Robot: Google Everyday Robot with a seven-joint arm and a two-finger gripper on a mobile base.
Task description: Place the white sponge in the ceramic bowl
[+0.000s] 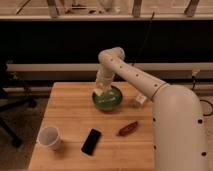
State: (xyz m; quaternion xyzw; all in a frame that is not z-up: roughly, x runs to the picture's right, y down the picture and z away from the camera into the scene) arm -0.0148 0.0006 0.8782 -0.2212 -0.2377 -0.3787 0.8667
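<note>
One gripper [101, 90] over ceramic bowl [114, 101], white sponge [99, 92] at fingertips, grip unclear

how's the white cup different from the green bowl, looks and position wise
The white cup is pale and narrow; the ceramic bowl is green, wide and low. The cup sits at the table's near left corner, the bowl further back. The gripper hangs over the bowl's left rim, not the cup. Both rest on the wooden table.

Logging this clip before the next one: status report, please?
Gripper over the ceramic bowl's left rim. White sponge at the gripper tip, above the bowl. Nothing in the way; cup, phone sit well clear.
</note>
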